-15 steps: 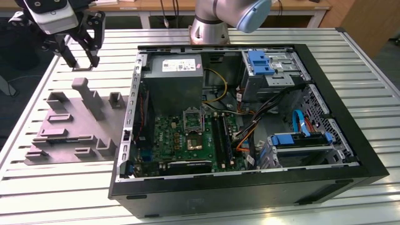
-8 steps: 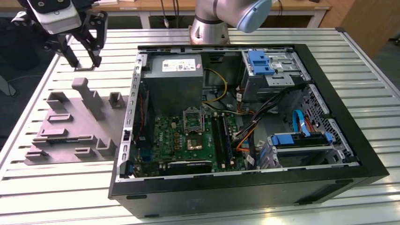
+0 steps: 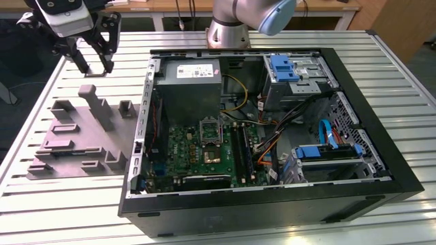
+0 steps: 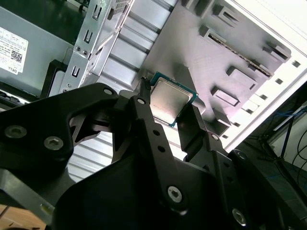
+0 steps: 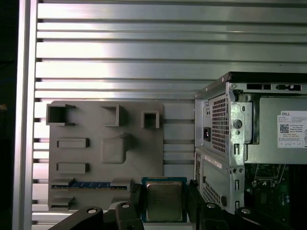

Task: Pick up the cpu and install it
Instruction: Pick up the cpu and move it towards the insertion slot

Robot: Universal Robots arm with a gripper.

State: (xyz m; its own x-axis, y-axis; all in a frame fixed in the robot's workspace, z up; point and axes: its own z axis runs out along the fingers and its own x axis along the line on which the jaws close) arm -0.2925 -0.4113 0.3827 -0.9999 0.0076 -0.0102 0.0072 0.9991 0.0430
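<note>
The cpu is a thin square chip with a pale metal top and a blue-green rim. My gripper is shut on it, one black finger on each side edge. In the first wrist view the cpu sits between the fingers and hangs above the near edge of the grey fixture plate. In the exterior view the gripper hovers over the table at the far left, above the fixture and outside the computer case. The metal-framed socket lies on the motherboard inside the case.
The open case holds a power supply, drive bays with blue tabs and loose cables. The fixture has upright blocks and a blue memory stick in a slot. The slatted metal table extends around the case.
</note>
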